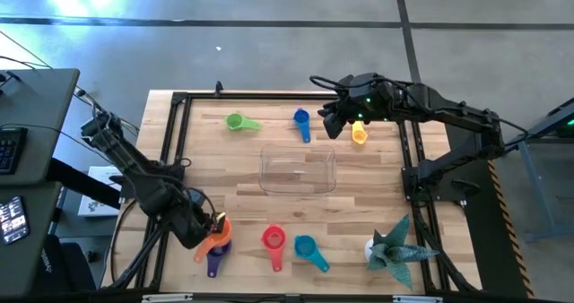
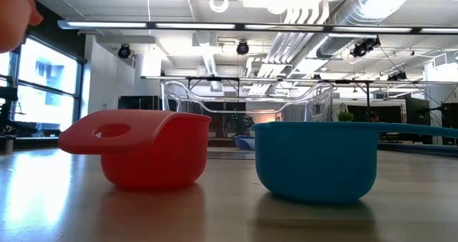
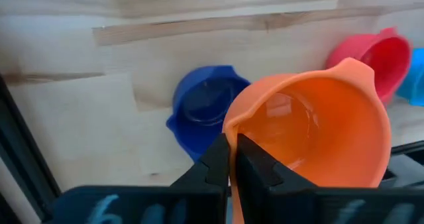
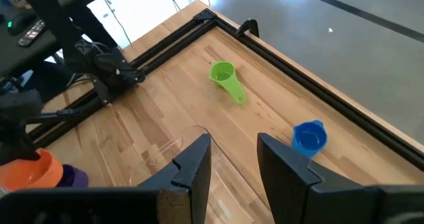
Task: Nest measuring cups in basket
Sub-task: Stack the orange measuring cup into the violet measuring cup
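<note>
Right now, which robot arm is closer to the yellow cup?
The right one. Its gripper hovers well above the yellow cup. The left gripper is at the opposite corner, fingers shut on the orange cup.

No text, label, brand or number can be read in any of the views. The left wrist view shows pale blurred marks on the dark gripper body at the picture's lower edge, too smeared to make out. A small screen left of the counter in the high view is illegible.
</note>
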